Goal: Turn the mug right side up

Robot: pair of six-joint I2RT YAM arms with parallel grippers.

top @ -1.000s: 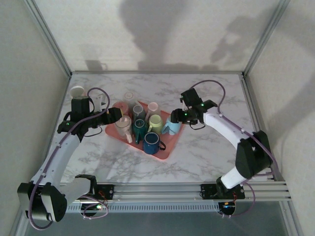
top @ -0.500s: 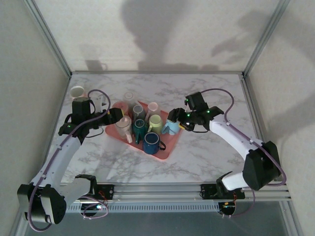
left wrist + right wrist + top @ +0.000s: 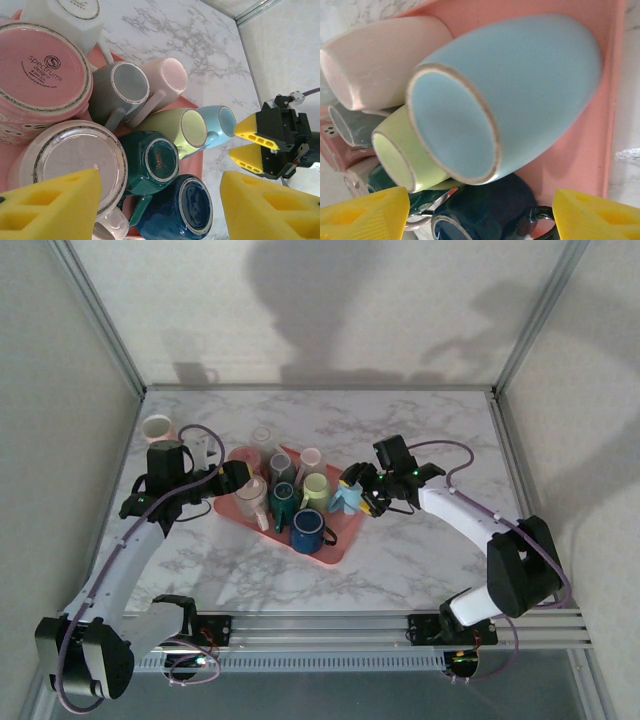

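Pre-grasp: my right gripper (image 3: 253,146) has fingers spread, facing the tilted light-blue ceramic mug (image 3: 530,90); next I straddle and pinch it; left gripper (image 3: 238,476) fingers spread too.

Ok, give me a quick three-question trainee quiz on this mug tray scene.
1. True or false: the right gripper is shut on the light blue mug.
2. The light blue mug rests on: A) a pink tray, B) a wire rack, C) a wooden board?
3. What colour is the spectrum-stamped mug?
Key: 1 false, its jaws stand open; 2 A; 3 pink.
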